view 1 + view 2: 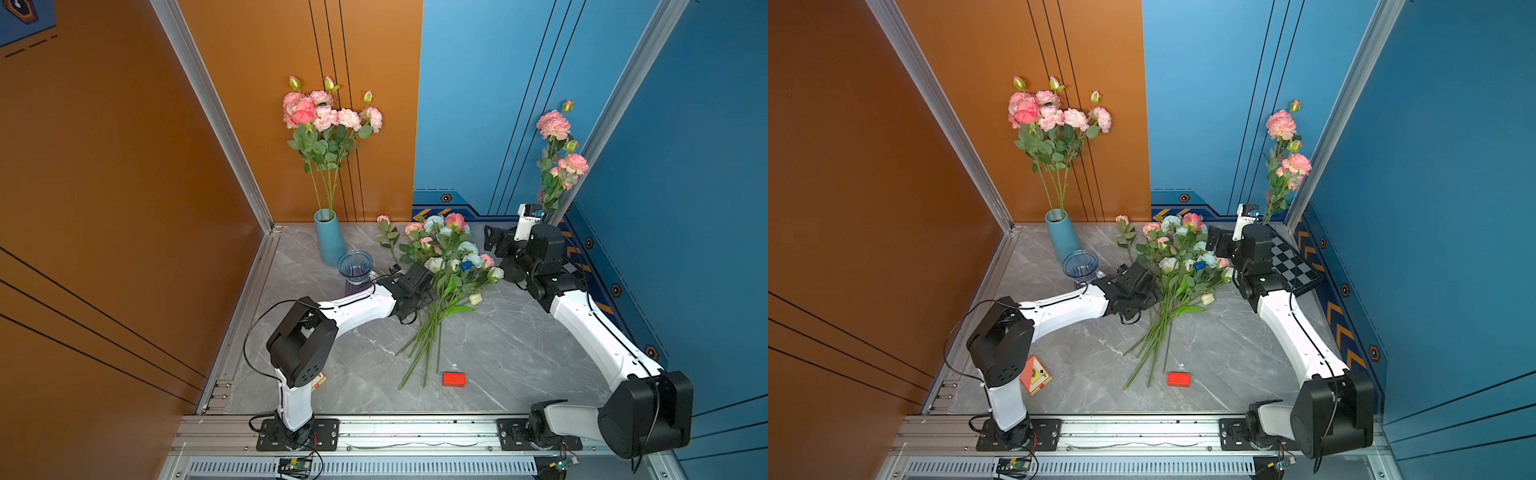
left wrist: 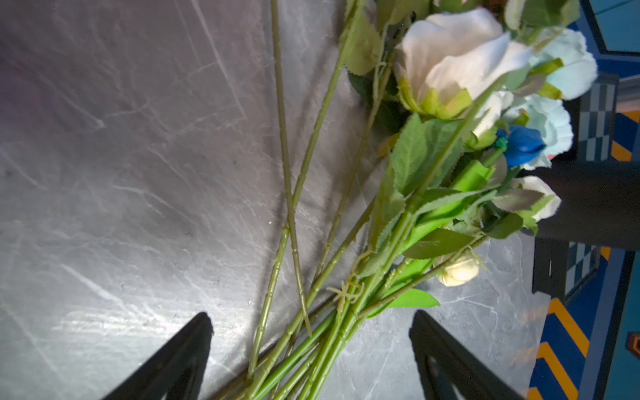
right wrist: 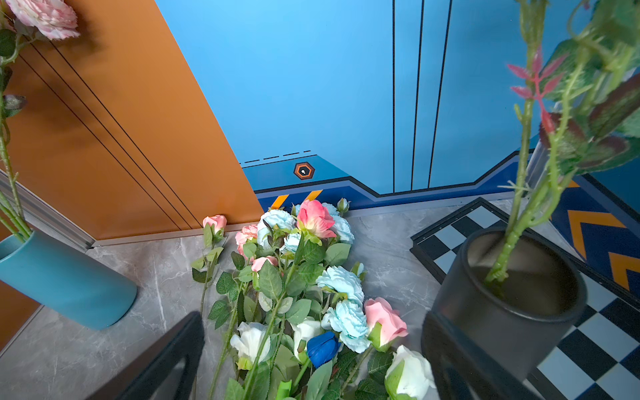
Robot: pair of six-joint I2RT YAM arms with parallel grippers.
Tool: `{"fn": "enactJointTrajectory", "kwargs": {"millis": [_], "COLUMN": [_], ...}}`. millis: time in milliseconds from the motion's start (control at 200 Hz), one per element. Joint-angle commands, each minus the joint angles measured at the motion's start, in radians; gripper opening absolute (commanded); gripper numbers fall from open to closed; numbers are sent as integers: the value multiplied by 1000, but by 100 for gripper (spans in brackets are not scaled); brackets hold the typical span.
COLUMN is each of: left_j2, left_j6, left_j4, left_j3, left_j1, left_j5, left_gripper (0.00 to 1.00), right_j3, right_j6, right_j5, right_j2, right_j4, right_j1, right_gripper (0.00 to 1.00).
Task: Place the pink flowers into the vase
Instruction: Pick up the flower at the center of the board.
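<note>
Nearest the rail, a red block and a card box on the counter, apart from the work. Further in, a mixed heap of stems fanned flat, heads pointing to the back wall, probably dumped so for sorting by colour. Left pincer low over the bundled stem ends, jaws wide on both sides of them, not yet pressing; likely set there because stems give a firmer hold than heads. Not possible to tell from the wrist view which stem is pink. Among the heap, loose pink flowers mixed with pale blue flowers and white flowers. Beside the left arm, an empty clear vase. Right pincer wide, holding nothing, beside a dark pot with a pink spray standing in it. Farthest, a teal vase already carrying several pink flowers upright, leaning toward the orange wall.
</note>
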Motion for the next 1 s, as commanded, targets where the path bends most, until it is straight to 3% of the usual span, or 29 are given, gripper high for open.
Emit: {"fn": "enactJointTrajectory", "kwargs": {"millis": [0,290,726,996], "left_j2": [30,98,200,246], "left_j6": [-89,-156,-48,-18], "left_j4": [-27,-26,22,54], "left_j3": [11,67,148,177], "left_j1": [9,12,30,55], "left_j5": [-61,-181,-305,-312], "left_gripper": [87,70,61,56], "right_j3": [-16,-22,-28,-26], "right_j6": [11,20,26,33], "right_j5": [-7,-21,-28,-33], "right_j2": [-9,-19,-23,-18], "right_j4": [9,13,15,12], "right_j1": [10,18,29,38], "right_gripper": [100,100,100,100]}}
